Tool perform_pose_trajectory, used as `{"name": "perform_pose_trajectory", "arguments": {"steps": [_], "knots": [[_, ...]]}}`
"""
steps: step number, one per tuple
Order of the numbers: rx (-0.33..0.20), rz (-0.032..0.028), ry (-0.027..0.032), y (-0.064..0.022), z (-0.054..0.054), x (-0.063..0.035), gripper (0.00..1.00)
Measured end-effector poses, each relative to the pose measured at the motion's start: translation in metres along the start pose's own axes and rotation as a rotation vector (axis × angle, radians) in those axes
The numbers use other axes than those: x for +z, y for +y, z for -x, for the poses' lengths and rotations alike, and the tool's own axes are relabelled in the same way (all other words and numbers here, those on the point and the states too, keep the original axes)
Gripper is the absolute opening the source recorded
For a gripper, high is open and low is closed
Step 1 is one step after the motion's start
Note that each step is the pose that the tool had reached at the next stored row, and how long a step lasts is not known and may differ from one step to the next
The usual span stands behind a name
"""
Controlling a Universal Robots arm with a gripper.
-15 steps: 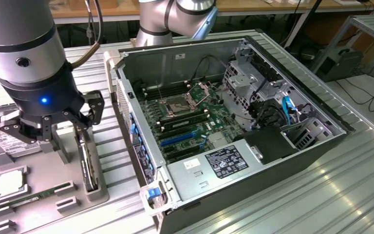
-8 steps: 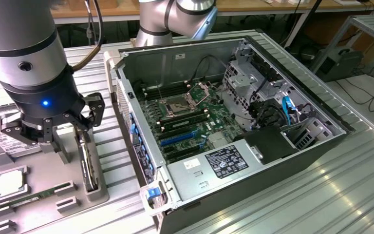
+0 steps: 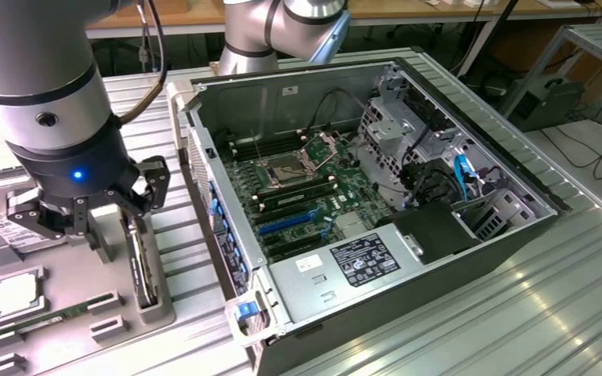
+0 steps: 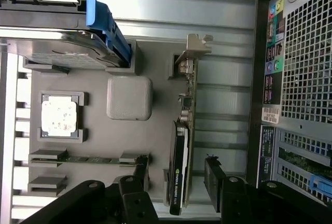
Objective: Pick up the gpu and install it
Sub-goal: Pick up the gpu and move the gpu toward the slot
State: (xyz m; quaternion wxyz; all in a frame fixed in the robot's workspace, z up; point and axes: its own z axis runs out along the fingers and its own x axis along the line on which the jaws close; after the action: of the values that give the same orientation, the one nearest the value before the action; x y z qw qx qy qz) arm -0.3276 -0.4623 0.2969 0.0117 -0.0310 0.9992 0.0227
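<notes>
The gpu stands on its long edge in a slot of the grey parts tray, its black cooler face sideways and its silver end bracket at the far end. In the exterior view the gpu sits on the tray at the left, beside the open computer case. My gripper hangs just above the card's near end, open, with one black finger on either side of it and not touching. In the exterior view the gripper is low over the tray.
On the tray lie a silver hard drive with a blue handle, a CPU and a green RAM stick. The case lies open with its motherboard and blue slots exposed. Its rear panel stands close beside the tray.
</notes>
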Motion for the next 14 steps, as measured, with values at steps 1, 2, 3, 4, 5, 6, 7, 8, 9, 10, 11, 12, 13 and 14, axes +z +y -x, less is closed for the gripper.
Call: {"name": "perform_pose_trajectory", "arguments": {"steps": [1, 2, 3, 4, 5, 6, 7, 8, 9, 10, 11, 12, 13, 14], "knots": [[0.0, 0.0, 0.0001, -0.0001, 0.0, 0.0014, 0.56], [0.0, 0.0, 0.0001, -0.0001, 0.0, 0.0027, 0.56], [0.0, 0.0, 0.0001, -0.0002, 0.0, 0.0043, 0.56], [0.0, 0.0, 0.0001, -0.0003, 0.0, 0.0059, 0.56], [0.001, 0.0, 0.0001, -0.0004, 0.0, 0.0071, 0.56], [0.002, 0.0, 0.0, -0.0004, 0.0, 0.0083, 0.56], [0.003, -0.0001, 0.0, -0.0004, 0.0, 0.0092, 0.56], [0.004, -0.0002, 0.0, -0.0005, 0.0, 0.0102, 0.56], [0.005, -0.0001, -0.0001, -0.0005, 0.0, 0.011, 0.56], [0.005, -0.0002, -0.0001, -0.0006, 0.0, 0.0116, 0.56], [0.006, -0.0002, -0.0001, -0.0006, 0.0, 0.0124, 0.56], [0.006, -0.0002, -0.0001, -0.0006, 0.0, 0.0133, 0.56], [0.007, -0.0002, -0.0002, -0.0007, 0.0, 0.014, 0.56], [0.008, -0.0003, -0.0001, -0.0007, 0.0, 0.0148, 0.56]]}}
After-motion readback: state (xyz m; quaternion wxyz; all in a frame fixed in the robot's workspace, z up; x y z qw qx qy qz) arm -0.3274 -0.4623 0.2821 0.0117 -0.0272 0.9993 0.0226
